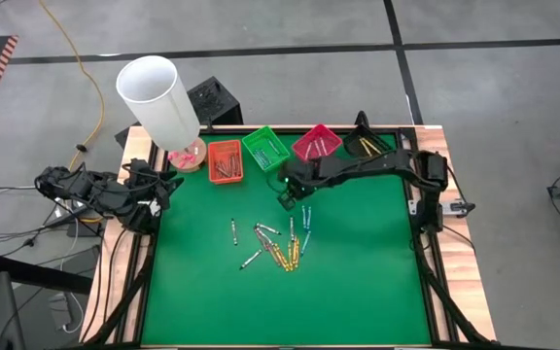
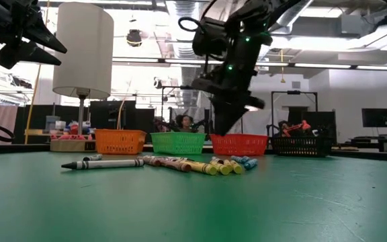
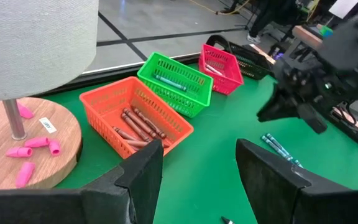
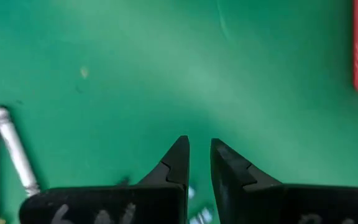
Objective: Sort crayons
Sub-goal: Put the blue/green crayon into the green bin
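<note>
Risk: your right gripper, fingers nearly together and empty, may miss the blue crayons below.

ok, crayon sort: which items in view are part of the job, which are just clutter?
Job:
- loose wax crayons on the green mat
- orange plastic mesh tray, brown crayons inside
- green plastic mesh tray
- pink plastic mesh tray
- black mesh tray

Clutter:
- white-shaded lamp on a round wooden base
- pink erasers on that base

Grey floor, black tape lines; white-shaded lamp on table.
</note>
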Controlling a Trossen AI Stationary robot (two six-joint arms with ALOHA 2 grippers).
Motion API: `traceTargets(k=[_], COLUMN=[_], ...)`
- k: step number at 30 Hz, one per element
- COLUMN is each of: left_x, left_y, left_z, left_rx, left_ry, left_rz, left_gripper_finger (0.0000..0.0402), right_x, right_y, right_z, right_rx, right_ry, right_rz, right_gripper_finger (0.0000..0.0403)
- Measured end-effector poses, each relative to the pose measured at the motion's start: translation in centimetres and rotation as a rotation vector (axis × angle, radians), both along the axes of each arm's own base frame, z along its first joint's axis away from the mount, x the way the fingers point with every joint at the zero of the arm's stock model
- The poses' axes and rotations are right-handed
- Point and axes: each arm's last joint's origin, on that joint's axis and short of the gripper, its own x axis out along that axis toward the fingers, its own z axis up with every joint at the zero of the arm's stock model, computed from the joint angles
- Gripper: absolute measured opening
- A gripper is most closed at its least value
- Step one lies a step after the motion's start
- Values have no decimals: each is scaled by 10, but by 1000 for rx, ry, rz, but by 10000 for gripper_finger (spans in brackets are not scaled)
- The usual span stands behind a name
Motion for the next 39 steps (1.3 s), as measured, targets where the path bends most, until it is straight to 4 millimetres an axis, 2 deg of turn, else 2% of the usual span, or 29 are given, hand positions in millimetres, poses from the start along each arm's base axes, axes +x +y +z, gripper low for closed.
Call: traceTargets(k=[4, 8, 15, 24, 30, 39], left_x=[0, 0, 0, 0, 0, 0], left_y=[0, 0, 0, 0, 0, 0], left_z=[0, 0, 0, 0, 0, 0], left_rx=[0, 0, -1, -12, -12, -11], left_ry=[0, 0, -1, -8, -9, -8], left_rz=[0, 0, 0, 5, 5, 5], left_gripper_finger=[192, 192, 192, 192, 192, 192], right_x=[-1, 2, -5, -11, -15, -14], right_y=[21, 41, 62, 74, 74, 75], right_z=[-2, -5, -8, -15, -31, -40], right_rx=[-4, -4, -63, -78, -68, -61], right_ry=[32, 28, 96, 114, 96, 45], right_rz=[-42, -6, -53, -97, -115, -116], right_gripper_finger=[60, 65, 90, 130, 132, 132])
